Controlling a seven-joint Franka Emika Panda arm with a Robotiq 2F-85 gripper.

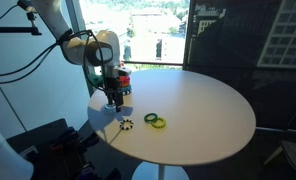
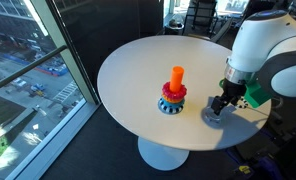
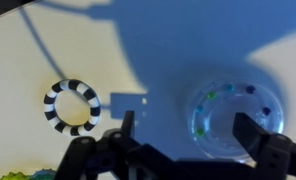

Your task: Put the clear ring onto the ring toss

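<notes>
The clear ring (image 3: 234,118) lies flat on the white table, pale bluish with small coloured beads inside. My gripper (image 3: 186,135) is open and hovers just above it, the right finger over the ring's right side and the left finger beyond its left edge. In an exterior view the gripper (image 2: 220,105) hangs over the ring (image 2: 212,116) near the table edge. The ring toss (image 2: 175,92), an orange-red peg with coloured rings round its foot, stands a short way from the gripper. In the exterior view from the arm's side, it (image 1: 125,75) shows behind the gripper (image 1: 113,98).
A ring with black and white stripes (image 3: 71,106) lies beside the clear ring, also in an exterior view (image 1: 126,125). A green ring (image 1: 151,118) and a yellow ring (image 1: 159,123) lie close by. The round table's edge (image 1: 118,140) is near.
</notes>
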